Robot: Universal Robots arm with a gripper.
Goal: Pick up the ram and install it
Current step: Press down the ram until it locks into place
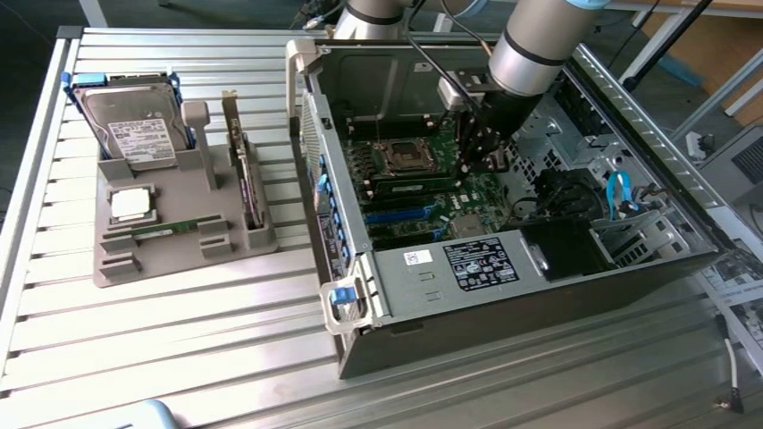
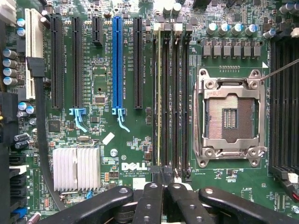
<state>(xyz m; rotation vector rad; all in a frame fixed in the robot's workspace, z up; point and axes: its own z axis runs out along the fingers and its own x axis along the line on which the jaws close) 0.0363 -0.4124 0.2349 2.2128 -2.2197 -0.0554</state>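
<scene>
Black metal fingers of the pincer [image 2: 164, 176] are slightly apart, with a narrow gap between their tips. They sit over the near end of the bank of black memory slots [image 2: 175, 93] on the green Dell motherboard [image 2: 103, 84]. In the exterior view the pincer [image 1: 490, 164] hangs from the grey arm [image 1: 537, 40] inside the open dark computer case [image 1: 477, 295].

The ram [image 2: 159, 93], a thin stick seen edge-on with a pale green edge, stands along the outermost slot of that bank, on the side facing the expansion slots. One end of it reaches the fingertips. I cannot tell whether the tips touch it.

Just beside the memory bank, on the side away from the ram, is the open silver processor socket [image 2: 230, 116]. On the ram's side stand the long blue expansion slot [image 2: 117, 60] and the black ones flanking it. Farther out is a ribbed silver heatsink [image 2: 76, 169].

In the exterior view the case lies on its side on the ribbed metal surface [image 1: 179, 349]. At nine o'clock from it, well apart, sits a grey moulded parts tray [image 1: 179, 259]. The tray holds:
- a silver hard drive [image 1: 138, 130] at its twelve o'clock end
- a square silver processor chip [image 1: 129, 204]
- a dark expansion card [image 1: 248, 174] standing on edge along its three o'clock side
- a second thin green stick [image 1: 161, 230] low in a groove
</scene>
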